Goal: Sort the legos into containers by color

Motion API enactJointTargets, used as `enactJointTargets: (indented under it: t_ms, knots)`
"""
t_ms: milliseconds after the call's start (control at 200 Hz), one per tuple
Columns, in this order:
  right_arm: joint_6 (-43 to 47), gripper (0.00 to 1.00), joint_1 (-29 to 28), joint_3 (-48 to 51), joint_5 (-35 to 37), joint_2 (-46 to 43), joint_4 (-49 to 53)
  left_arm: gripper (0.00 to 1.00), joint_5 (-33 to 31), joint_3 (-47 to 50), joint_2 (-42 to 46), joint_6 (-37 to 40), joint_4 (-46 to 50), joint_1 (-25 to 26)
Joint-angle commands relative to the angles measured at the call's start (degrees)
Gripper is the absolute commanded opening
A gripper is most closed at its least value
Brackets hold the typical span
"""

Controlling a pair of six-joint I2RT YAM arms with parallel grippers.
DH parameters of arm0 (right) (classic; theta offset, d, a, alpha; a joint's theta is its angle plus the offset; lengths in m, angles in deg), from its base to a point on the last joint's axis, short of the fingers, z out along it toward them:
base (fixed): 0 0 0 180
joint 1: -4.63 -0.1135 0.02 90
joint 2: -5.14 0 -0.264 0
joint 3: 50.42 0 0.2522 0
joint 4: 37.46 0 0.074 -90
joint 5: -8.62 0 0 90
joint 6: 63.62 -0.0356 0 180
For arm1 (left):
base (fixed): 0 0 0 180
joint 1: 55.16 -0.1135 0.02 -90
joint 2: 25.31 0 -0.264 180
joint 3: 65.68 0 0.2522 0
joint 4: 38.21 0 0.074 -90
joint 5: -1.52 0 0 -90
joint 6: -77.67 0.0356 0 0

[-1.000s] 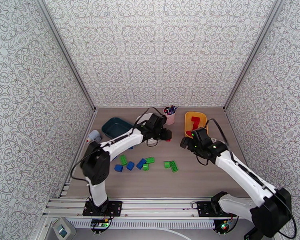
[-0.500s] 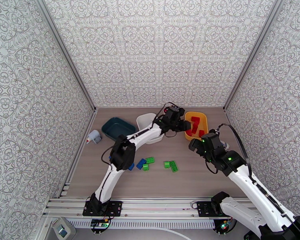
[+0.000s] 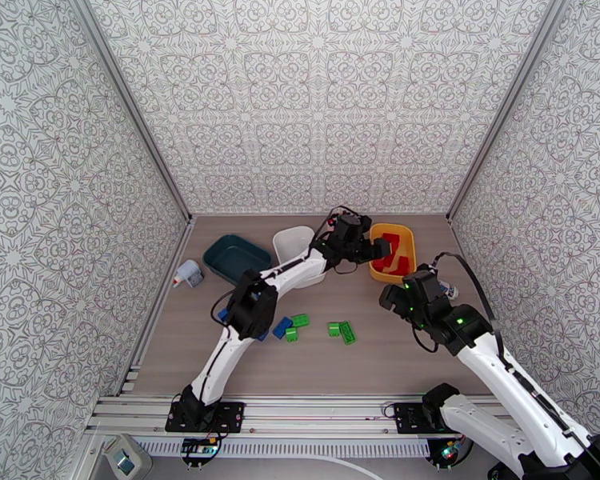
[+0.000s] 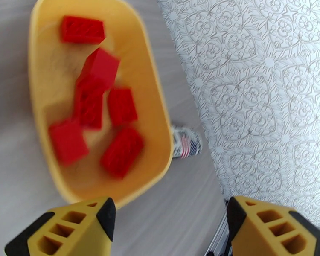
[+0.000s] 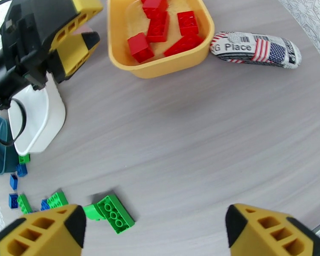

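Left pincer [image 4: 168,216] wide open, empty, over yellow tub [image 4: 159,124] of red legos [image 4: 121,106]; we judge reds sorted. Right pincer [image 5: 155,222] wide open, empty. Next: grab green legos [image 5: 115,214], lower left.

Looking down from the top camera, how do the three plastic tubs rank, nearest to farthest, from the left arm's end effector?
1. Yellow plastic tub, right side, just at the left end effector.
2. White plastic tub, in the middle.
3. Dark teal plastic tub, far left.
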Motion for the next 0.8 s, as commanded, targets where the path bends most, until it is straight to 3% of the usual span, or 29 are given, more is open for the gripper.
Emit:
enactJointTargets:
  t_ms: [0,135,290,365,445,795]
  knots:
    - [3.4,0.81,0.4,1.8,-4.6,0.1,-2.8,0.75,-3.4,8.0,10.3,2.9,-3.9,0.3]
    - [5.2,0.74,0.3,3.4,-10.7,3.4,-6.5,0.76,-9.2,19.2,19.7,5.1,-2.8,0.2]
    - [6.4,0.72,-2.6,5.1,-16.8,10.8,-10.3,0.82,-20.9,30.9,30.8,8.1,2.0,0.0]
    - [6.6,0.73,-6.9,4.4,-15.9,15.1,-10.4,0.87,-24.5,36.2,36.2,9.1,4.0,-0.3]
    - [6.3,0.73,-11.4,3.7,-13.9,18.8,-10.4,0.99,-26.6,41.4,40.9,9.5,6.0,-0.9]
    - [5.4,0.69,-21.1,2.6,-9.9,31.8,-10.3,0.99,-31.3,64.4,61.3,3.3,9.3,-4.4]
